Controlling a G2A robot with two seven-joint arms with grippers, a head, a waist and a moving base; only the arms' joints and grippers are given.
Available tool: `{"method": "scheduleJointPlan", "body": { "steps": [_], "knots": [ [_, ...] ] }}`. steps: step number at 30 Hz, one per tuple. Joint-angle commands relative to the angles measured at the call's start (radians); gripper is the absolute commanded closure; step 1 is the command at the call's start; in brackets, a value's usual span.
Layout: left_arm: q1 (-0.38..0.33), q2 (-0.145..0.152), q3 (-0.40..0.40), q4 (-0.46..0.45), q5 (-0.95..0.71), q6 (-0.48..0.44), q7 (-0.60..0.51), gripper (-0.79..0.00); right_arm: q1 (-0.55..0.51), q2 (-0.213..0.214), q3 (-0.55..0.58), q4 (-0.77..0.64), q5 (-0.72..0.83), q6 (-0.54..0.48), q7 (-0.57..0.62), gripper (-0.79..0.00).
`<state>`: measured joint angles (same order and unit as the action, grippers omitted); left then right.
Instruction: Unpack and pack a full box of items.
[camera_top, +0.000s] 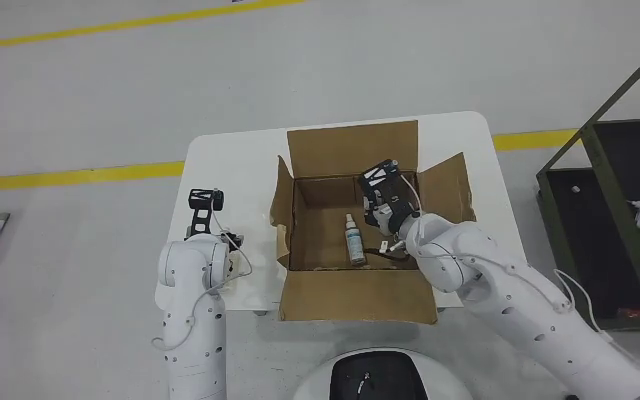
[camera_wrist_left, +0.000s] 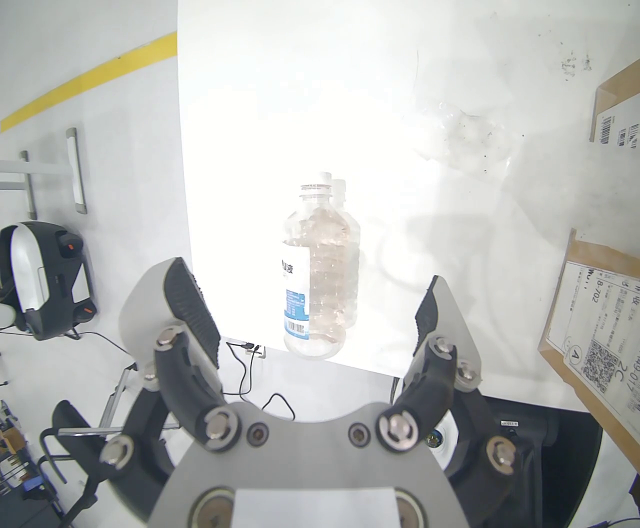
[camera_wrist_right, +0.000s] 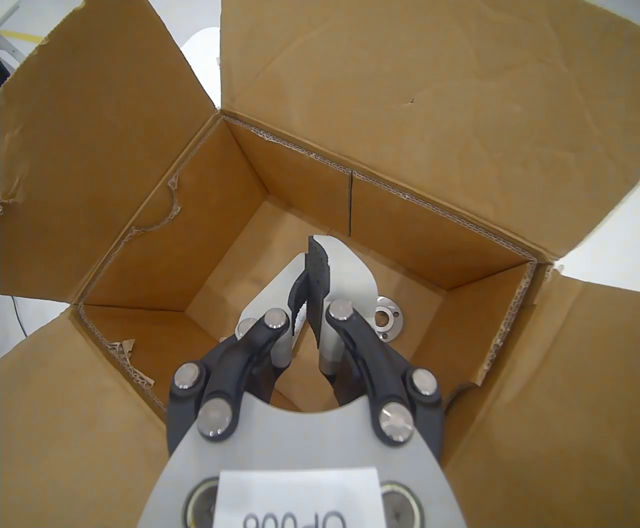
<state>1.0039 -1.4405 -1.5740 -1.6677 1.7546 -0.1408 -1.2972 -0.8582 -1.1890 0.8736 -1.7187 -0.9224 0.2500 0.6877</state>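
Right gripper (camera_wrist_right: 312, 260), fingers pressed together on nothing visible, points down into the box (camera_top: 350, 150) above a spray bottle (camera_top: 354, 240) and flange (camera_wrist_right: 385, 320), probably to unpack them. Left gripper (camera_wrist_left: 305, 280), spread, hovers over a clear bottle (camera_wrist_left: 320, 270) near the table (camera_top: 240, 160) edge, beside the box.

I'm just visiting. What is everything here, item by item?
table: one, white, under everything
box: one, brown cardboard, flaps open, on the table
spray bottle: one, pale, lying on the box floor
ring: one, silver metal, flat on the box floor
clear bottle: one, white cap, perhaps a second behind it, lying near the table edge, outside the box
film: one crumpled clear piece, on the table
rack: one, dark green, on the floor beside the table
left gripper: fingers open, facing the clear bottle
right gripper: fingers shut, in the box opening
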Motion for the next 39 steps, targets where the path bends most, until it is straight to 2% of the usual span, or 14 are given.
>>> {"method": "scheduleJointPlan", "body": {
  "steps": [1,8,17,18,19,20,23,30,39],
  "knots": [
    [0.000,0.000,0.000,0.000,0.000,0.000,0.000,-0.785,0.000,0.000,0.000,0.000,0.000,0.000,0.000,0.000],
    [0.000,0.000,0.000,0.000,0.000,0.000,0.000,-0.785,-0.009,-0.003,-0.006,0.020,-0.008,-0.008,-0.008,0.000],
    [0.000,0.000,0.000,0.000,0.000,0.000,0.000,-0.785,0.063,-0.063,-0.102,0.131,0.019,0.169,0.048,0.000],
    [0.000,0.000,0.000,0.000,0.000,0.000,0.000,-0.785,0.077,-0.073,-0.117,0.149,0.028,0.200,0.055,-0.012],
    [0.000,0.000,0.000,0.000,0.000,0.000,0.000,-0.785,0.090,-0.084,-0.135,0.166,0.042,0.213,0.061,-0.129],
    [0.000,0.000,0.000,0.000,0.000,0.000,0.000,-0.785,0.104,-0.095,-0.152,0.187,0.049,0.224,0.059,-0.194],
    [0.000,0.000,0.000,0.000,0.000,0.000,0.000,-0.785,0.142,-0.127,-0.197,0.258,0.073,0.254,0.066,-0.209],
    [0.000,0.000,0.000,0.000,0.000,0.000,0.000,-0.785,0.196,-0.183,-0.250,0.388,0.105,0.303,0.064,-0.299],
    [0.000,0.000,0.000,0.000,0.000,0.000,0.000,-0.785,0.215,-0.234,-0.276,0.497,0.128,0.320,0.045,-0.311]
  ]
}}
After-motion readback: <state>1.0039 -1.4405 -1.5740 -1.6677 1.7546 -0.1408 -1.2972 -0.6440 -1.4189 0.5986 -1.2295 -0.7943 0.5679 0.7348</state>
